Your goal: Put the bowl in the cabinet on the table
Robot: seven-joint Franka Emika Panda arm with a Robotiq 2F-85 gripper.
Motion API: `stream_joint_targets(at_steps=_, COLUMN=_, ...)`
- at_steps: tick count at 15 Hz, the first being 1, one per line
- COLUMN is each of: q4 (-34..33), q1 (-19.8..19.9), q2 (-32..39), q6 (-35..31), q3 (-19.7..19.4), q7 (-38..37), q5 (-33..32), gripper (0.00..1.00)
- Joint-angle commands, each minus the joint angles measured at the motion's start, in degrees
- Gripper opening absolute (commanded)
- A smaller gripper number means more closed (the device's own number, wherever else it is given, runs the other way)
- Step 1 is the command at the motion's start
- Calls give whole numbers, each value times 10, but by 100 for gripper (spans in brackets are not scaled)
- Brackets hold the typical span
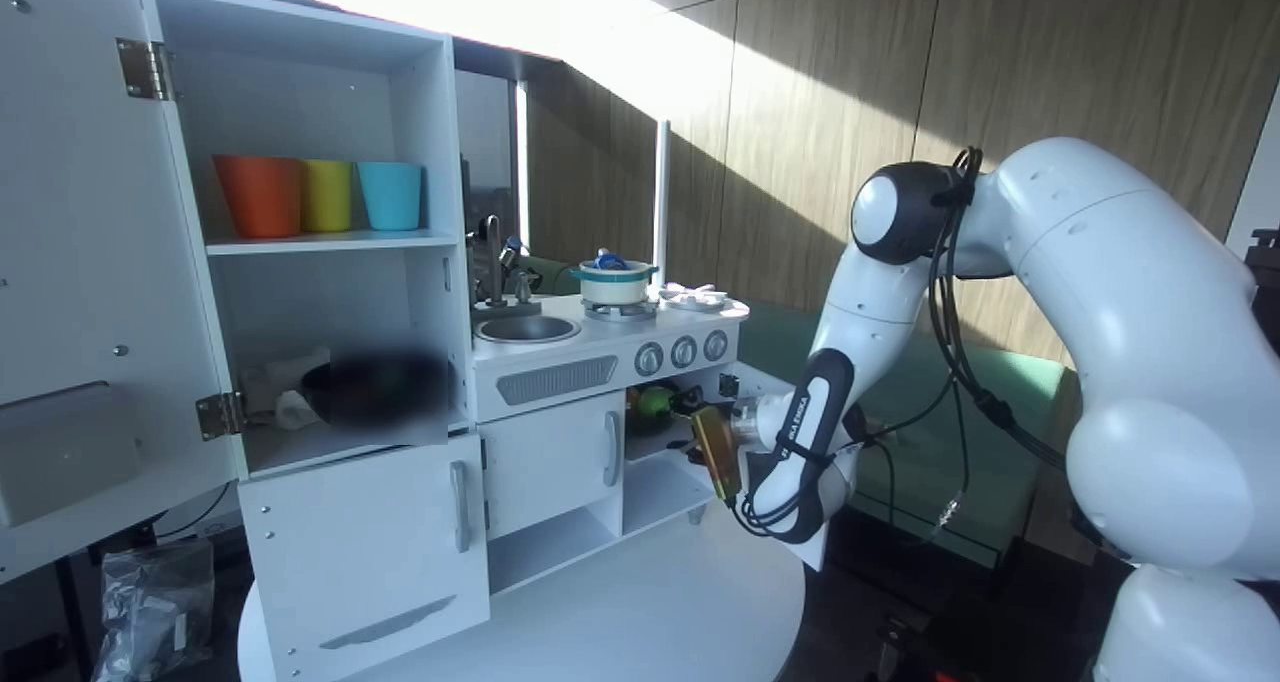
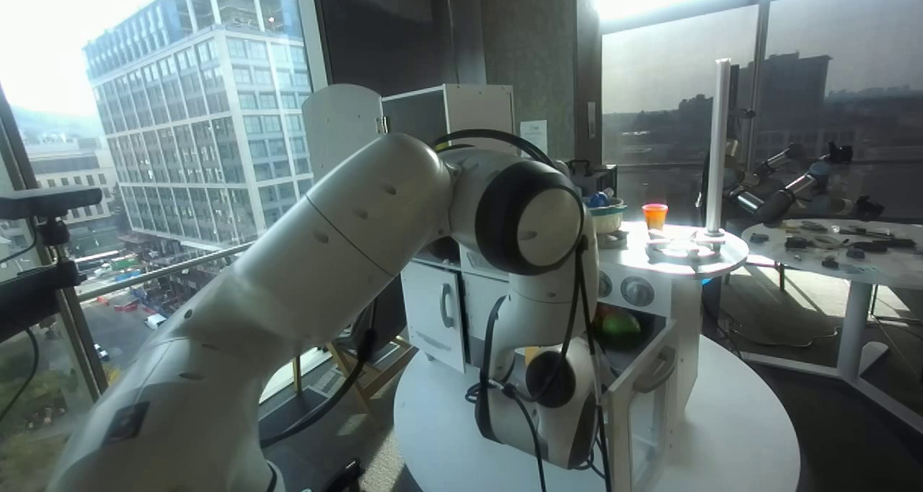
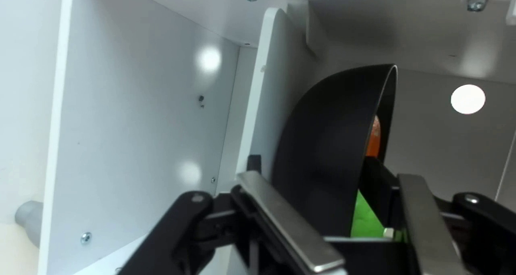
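Small round near-black bowl (image 3: 322,146): one, sitting mouth up in the white toy-kitchen cabinet (image 1: 550,462), below the front edge of the white counter (image 1: 600,331), near the corner far from the silver sink (image 1: 527,329).
Its mouth: one green round thing (image 3: 365,216) and one orange thing (image 3: 374,136) show; more may hide.
Black-and-silver claw (image 3: 314,166): one, its two fingers (image 3: 421,222) spread wide. I think it holds nothing; I can't tell if a finger touches the bowl.
Which way: the bowl lies straight ahead, between the fingers, one low near the edge of the flat white shelf (image 3: 278,89), one up by the bowl's mouth. Round, so no long side. A squeeze likely comes next; the low finger might bump the shelf.
Round white table (image 1: 650,612): under the cabinet, reaching out past the counter's front edge.
Grey round knobs (image 1: 684,351): three, below that edge.
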State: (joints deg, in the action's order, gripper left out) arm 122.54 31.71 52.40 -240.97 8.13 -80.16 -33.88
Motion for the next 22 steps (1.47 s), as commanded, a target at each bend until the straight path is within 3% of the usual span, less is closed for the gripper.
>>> stream_joint_targets(at_steps=1, q4=4, q1=-15, q2=-18, q6=-15, q3=-10, q7=-7, q5=1, gripper=77)
stream_joint_targets(at_steps=4, q4=-1, q1=-24, q2=-21, q6=-11, q3=-9, q7=-7, q5=4, gripper=77)
stream_joint_targets(at_steps=9, q4=-13, q1=-33, q2=-26, q6=0, q3=-9, q7=-14, q5=6, gripper=95)
stream_joint_targets(at_steps=10, q4=-14, q1=-33, q2=-27, q6=6, q3=-9, q7=-16, q5=5, gripper=66)
stream_joint_targets(at_steps=12, q4=-16, q1=-33, q2=-27, q6=7, q3=-10, q7=-17, q5=5, gripper=59)
stream_joint_targets(at_steps=17, q4=-20, q1=-30, q2=-23, q6=12, q3=-12, q7=-17, q5=5, gripper=18)
stream_joint_targets(at_steps=21, q4=-13, q1=-30, q2=-24, q6=10, q3=-18, q7=-13, q5=11, gripper=10)
stream_joint_targets(at_steps=22, q4=-9, q1=-29, q2=-25, q6=7, q3=-20, q7=-11, q5=14, gripper=13)
